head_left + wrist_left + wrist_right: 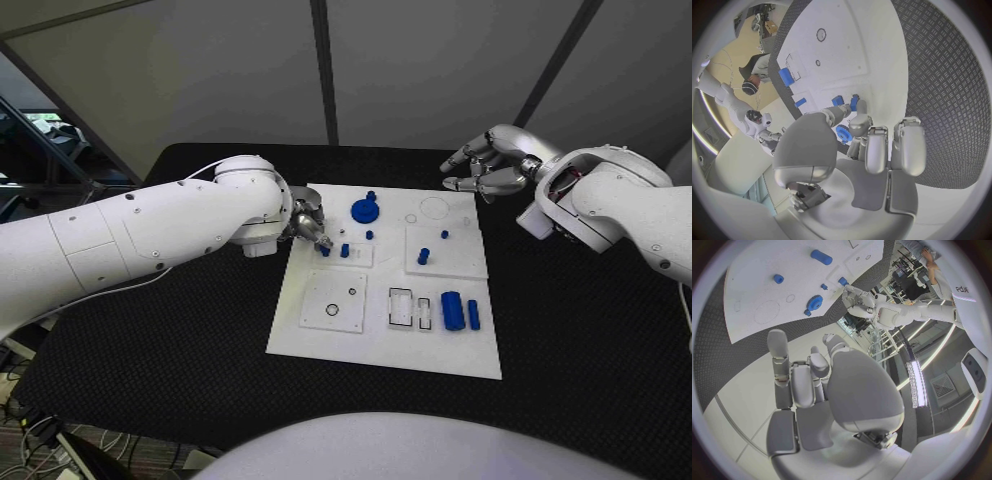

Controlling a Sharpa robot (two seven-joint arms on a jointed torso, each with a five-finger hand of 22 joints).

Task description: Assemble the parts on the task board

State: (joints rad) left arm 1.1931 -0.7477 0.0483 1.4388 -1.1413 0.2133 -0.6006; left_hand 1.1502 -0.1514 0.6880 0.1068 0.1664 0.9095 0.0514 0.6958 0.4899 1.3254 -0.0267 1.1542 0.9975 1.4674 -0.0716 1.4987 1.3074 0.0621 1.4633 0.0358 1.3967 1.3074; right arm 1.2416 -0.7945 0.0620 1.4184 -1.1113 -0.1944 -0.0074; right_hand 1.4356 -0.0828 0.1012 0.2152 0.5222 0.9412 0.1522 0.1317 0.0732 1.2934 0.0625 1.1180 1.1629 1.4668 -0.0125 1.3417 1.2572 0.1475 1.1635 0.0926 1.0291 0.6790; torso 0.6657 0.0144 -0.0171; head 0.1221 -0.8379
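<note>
The white task board (325,330) lies mid-table. My left hand (307,225) hovers low over its left far part, thumb and a finger reaching down beside two small upright blue pegs (325,252) (345,249); one sits between the fingertips. In the left wrist view the same pegs (837,100) (854,102) stand right at the fingertips (859,119). A blue round disc (366,210) stands behind them. My right hand (490,165) floats off the board's far right corner, fingers curled in, holding nothing.
More blue pegs (424,256) (444,235) stand on the board's right half. A blue cylinder (453,310) and a blue bar (473,314) lie nearer me, beside rectangular slots (401,306). A square plate with a round hole (333,303) sits front left. Black table (577,330) surrounds the board.
</note>
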